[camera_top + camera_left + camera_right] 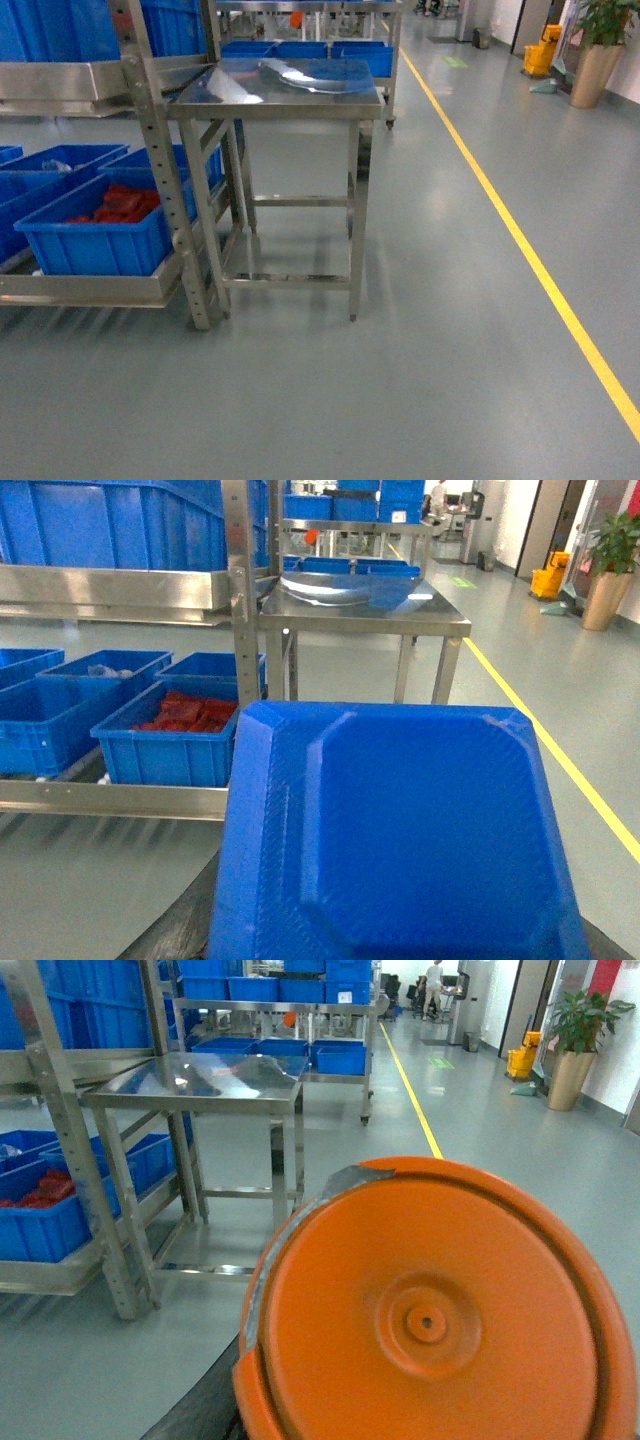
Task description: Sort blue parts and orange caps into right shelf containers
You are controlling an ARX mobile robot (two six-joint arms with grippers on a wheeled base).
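A big flat blue part (pixel 420 830) with cut corners fills the lower left wrist view, hanging above the floor close to the camera. It hides the left gripper's fingers. A round orange cap (pixel 440 1310) with a small centre hole fills the lower right wrist view in the same way and hides the right gripper's fingers. Neither gripper shows in the head view. Blue open-top bins stand on the steel rack (pixel 150 150) at the left; the nearest bin (pixel 100 240) holds red pieces. I cannot tell which bins are the right shelf containers.
A steel table (pixel 275 95) with a shiny bare top stands beside the rack. More blue bins (pixel 300 48) sit behind it. A yellow floor line (pixel 530 250) runs along the right. A potted plant (pixel 595 70) and a yellow mop bucket (pixel 540 50) stand far right.
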